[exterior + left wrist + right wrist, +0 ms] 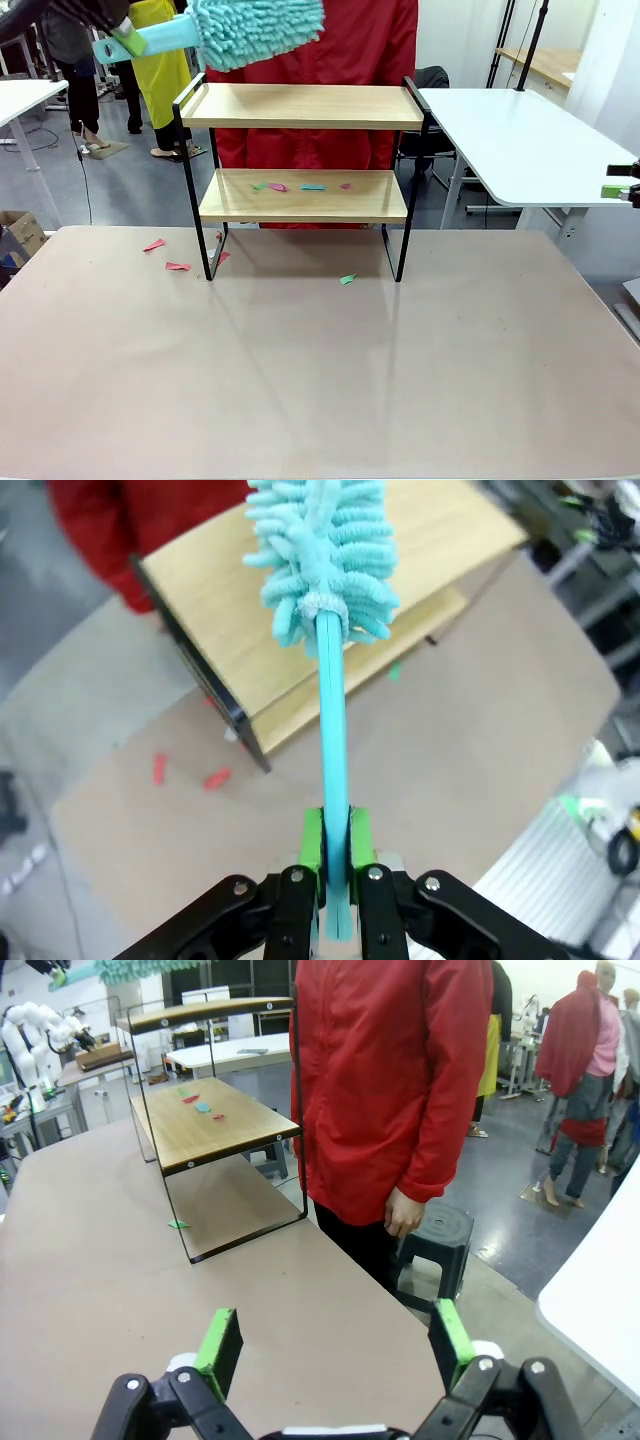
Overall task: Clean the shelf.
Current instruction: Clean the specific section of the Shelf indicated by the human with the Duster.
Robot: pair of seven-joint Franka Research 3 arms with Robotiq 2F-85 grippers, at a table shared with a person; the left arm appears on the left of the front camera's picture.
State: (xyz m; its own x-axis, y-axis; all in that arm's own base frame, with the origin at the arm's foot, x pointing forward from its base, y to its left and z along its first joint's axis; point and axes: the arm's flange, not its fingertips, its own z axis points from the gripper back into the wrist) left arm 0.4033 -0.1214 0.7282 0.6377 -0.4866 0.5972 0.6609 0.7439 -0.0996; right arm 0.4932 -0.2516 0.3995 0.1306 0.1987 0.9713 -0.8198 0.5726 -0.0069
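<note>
While the 2-tier shelf (300, 106) stands towards the worktop's (320, 380) far edge, the whole near half of the worktop lies bare. Top board bare; lower board carries 4 paper scraps (313, 187), and others lie on the worktop by the left legs and under the shelf. Left tool (336, 885) clamped on the handle of a turquoise microfibre duster (255, 30), whose head hovers above the top board's left rail. Right tool (335, 1345) well apart at the right, jaws wide, holding nothing. Person in red jacket (390, 1090) just behind the shelf.

Front camera faces shelf (300, 105) head-on; left wrist above it; right wrist low, side-on.
</note>
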